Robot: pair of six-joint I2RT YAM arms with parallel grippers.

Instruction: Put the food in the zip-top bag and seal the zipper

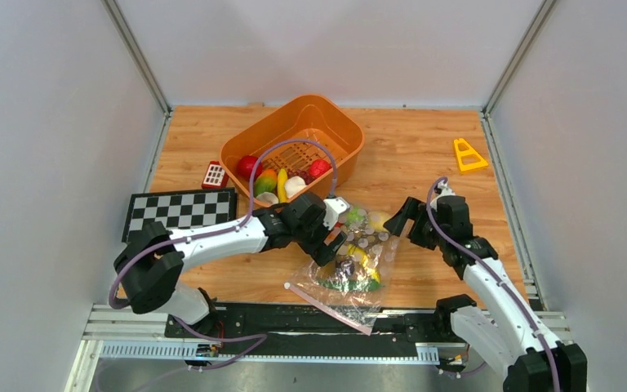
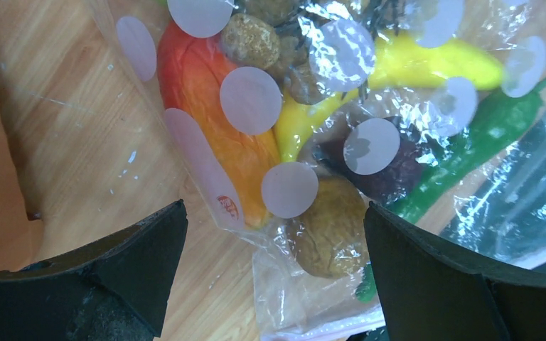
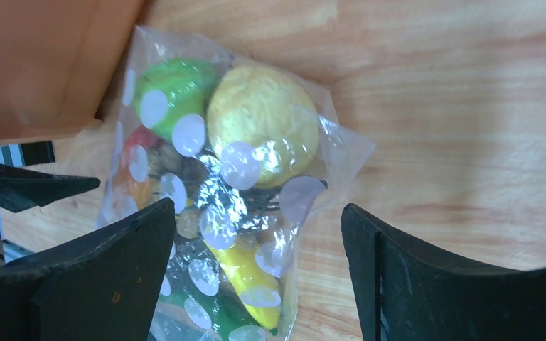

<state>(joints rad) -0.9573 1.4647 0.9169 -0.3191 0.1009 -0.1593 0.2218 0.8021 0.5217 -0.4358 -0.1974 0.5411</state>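
Note:
The zip-top bag (image 1: 349, 265) lies flat on the wooden table, clear with white dots and holding several pieces of food. A lemon (image 3: 263, 121) and a green apple (image 3: 174, 92) sit at its far end. A mango (image 2: 213, 106), a banana (image 2: 398, 64) and nuts (image 2: 330, 238) show in the left wrist view. The pinkish zipper (image 1: 326, 308) runs along the bag's near edge. More food (image 1: 282, 178) rests in the orange basket (image 1: 326, 118). My left gripper (image 1: 328, 243) (image 2: 274, 234) hovers open over the bag's left side. My right gripper (image 1: 398, 219) (image 3: 256, 220) stands open over its right edge.
A black-and-white checkered board (image 1: 180, 210) lies left of the bag, with a small red toy (image 1: 214, 174) behind it. A yellow triangular piece (image 1: 469, 155) sits at the back right. Grey walls close in the table on three sides.

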